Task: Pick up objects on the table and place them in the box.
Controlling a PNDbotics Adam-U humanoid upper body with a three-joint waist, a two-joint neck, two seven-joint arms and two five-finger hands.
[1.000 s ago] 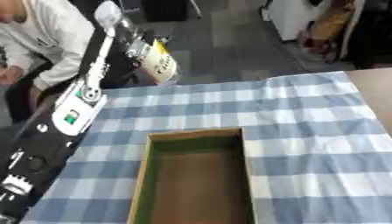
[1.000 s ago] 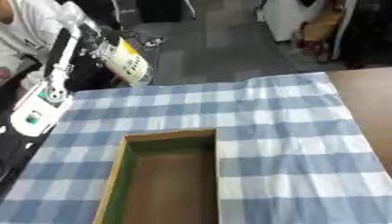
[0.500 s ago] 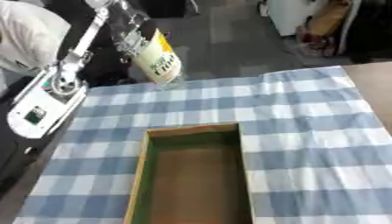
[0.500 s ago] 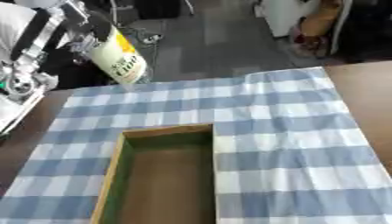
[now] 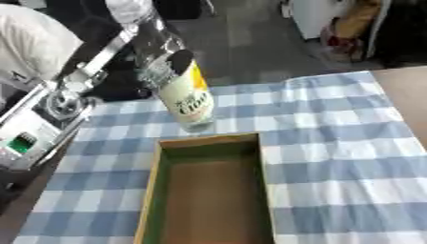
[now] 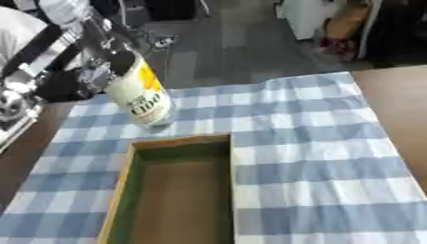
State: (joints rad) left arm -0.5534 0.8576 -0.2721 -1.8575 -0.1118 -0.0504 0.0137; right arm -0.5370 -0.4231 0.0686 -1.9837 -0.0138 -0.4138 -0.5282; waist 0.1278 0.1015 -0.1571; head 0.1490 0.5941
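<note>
1. Plastic bottle first: the clear bottle with the yellow-and-white label (image 5: 185, 97) is up in the air, tilted so the cap leans far-left, and its base hangs just past the far short wall of the green-lined cardboard box (image 5: 152, 190). It's not inside yet.

2. Your left hand (image 5: 171, 64) has dark fingers curled round the bottle near its shoulder, just above the label, so it's gripping the bottle. The arm comes in from the far left. The right hand doesn't show in either view.

3. The box is long and narrow, running near-to-far on the blue-and-white checked tablecloth (image 6: 317, 157). I'd say the bottle goes in best lying lengthwise, so you'll want to bring it toward the near side until it's over the open middle, not the far rim.

4. Lower the base end first and keep tipping it flatter as you go. If the base catches that far wall, the box will probably scoot on the cloth.

5. Let go only when it's low inside the walls. A round bottle will likely roll, but the long sides should stop it.
</note>
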